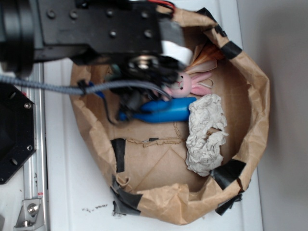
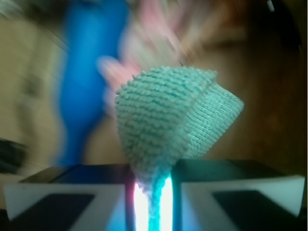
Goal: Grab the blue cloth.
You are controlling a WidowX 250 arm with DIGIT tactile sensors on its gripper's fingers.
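1 thing matters here: the blue cloth (image 2: 168, 125) is already pinched in the tool (image 2: 153, 192), jaws nearly closed on its corner, rest bunched out ahead of the fingertips, over the blurry blue bottle toy (image 2: 89, 86).

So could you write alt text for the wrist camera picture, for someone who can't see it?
A pale teal knitted cloth fills the middle of the close-up, its lower end pinched in the narrow gap between the robot's two fingers at the bottom edge. Behind it, out of focus, are a bright blue plastic toy and something pink.
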